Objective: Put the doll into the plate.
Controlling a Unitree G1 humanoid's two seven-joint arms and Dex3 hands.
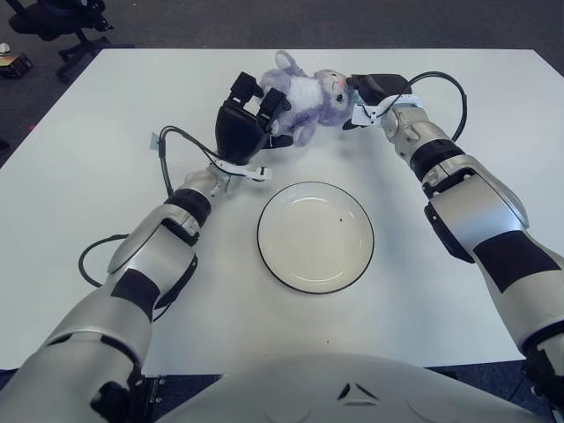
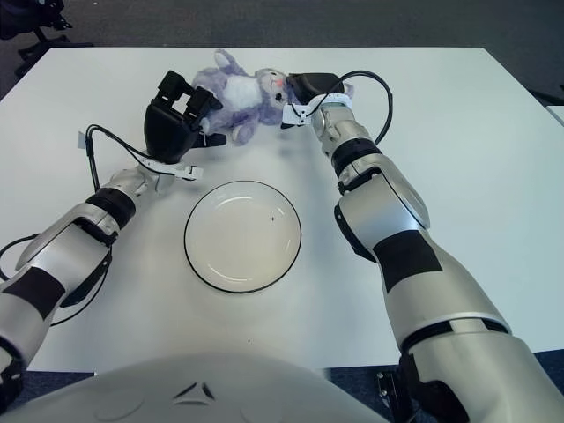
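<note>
Both robot hands flanked the doll [image 1: 304, 99] beyond the empty plate [image 1: 315, 236] on the tabletop [image 1: 458, 308], left robot hand [image 1: 249, 126] half-curled against it, right robot hand [image 1: 374, 92] pressing its head, apparently to lift together.

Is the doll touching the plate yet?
Apart. The left eye view shows bare table between the doll and the plate; both hands sit beside the doll.
</note>
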